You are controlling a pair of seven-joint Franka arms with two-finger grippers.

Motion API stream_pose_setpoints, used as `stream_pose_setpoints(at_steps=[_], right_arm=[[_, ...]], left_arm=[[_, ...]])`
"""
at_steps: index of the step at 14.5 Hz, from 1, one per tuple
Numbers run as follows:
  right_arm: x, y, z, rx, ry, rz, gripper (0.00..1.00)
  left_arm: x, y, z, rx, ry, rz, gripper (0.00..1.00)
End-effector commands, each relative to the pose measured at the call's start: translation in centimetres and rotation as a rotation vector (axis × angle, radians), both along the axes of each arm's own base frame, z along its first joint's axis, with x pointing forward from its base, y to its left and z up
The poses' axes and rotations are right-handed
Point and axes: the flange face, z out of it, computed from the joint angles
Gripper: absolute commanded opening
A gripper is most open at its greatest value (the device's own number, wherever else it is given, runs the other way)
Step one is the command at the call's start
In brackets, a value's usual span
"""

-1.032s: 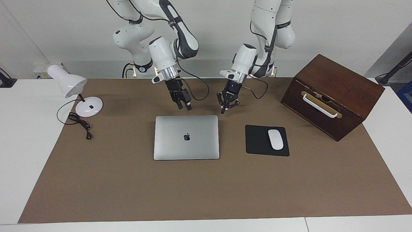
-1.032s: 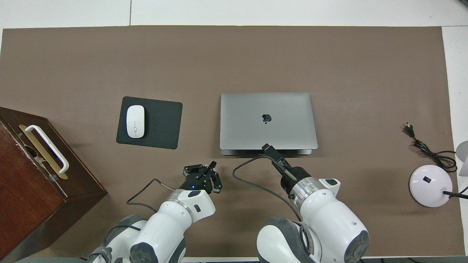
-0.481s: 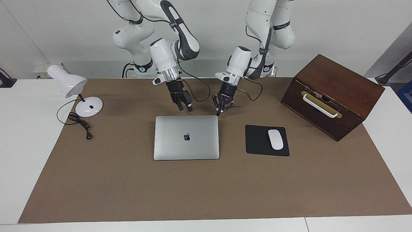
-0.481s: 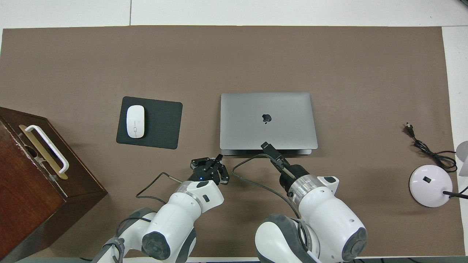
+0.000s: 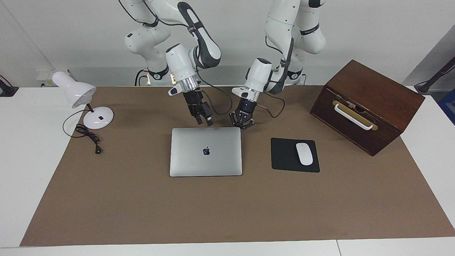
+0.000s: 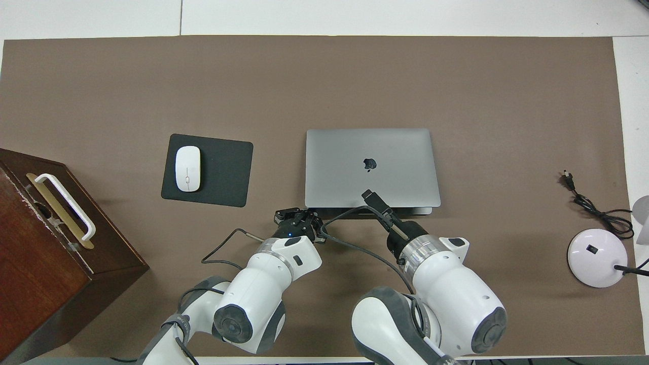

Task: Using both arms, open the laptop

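Desk lamp (image 5: 82, 100) stands at the right arm's end of the surface (image 5: 142, 213), its cord and plug (image 5: 88, 136) loose beside it.

Right gripper (image 5: 203, 120) hangs over the laptop's robot-side edge, near the middle. Fingers are wide open, tips pointing down; touching the lid or not, cannot tell.

Laptop (image 5: 206, 152) lies shut and flat mid-surface, logo up.

Left gripper (image 5: 242, 124) sits low at the laptop's robot-side corner toward the mouse pad. Fingers spread a little. Contact cannot be told.

Black mouse pad (image 5: 286, 155) with white mouse (image 5: 304, 153) is beside the laptop. Wooden box (image 5: 366, 105) with white handle stands at the left arm's end.

Risks, as judged: a thin lid seam gives little purchase, so a finger could skid off and scratch the metal. If the base is not pinned, the whole laptop may slide or tip up with the lid. The two grippers are close together and their cables cross nearby, so a snag is possible.
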Motion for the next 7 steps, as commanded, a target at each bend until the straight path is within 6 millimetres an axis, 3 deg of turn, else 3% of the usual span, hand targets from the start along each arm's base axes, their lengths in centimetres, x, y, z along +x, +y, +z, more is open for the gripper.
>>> stream_pose_setpoints(at_steps=[1,7], right_arm=[[1.3,-0.4,0.2,0.002,-0.006,0.0,1.0],[2.8,0.0,-0.3,-0.006,-0.008,0.004,1.0]], left_arm=[[0.6,-0.5,-0.3,-0.012,-0.011,0.026,0.0],[1.3,-0.6,-1.1,-0.003,-0.007,0.033,0.0]])
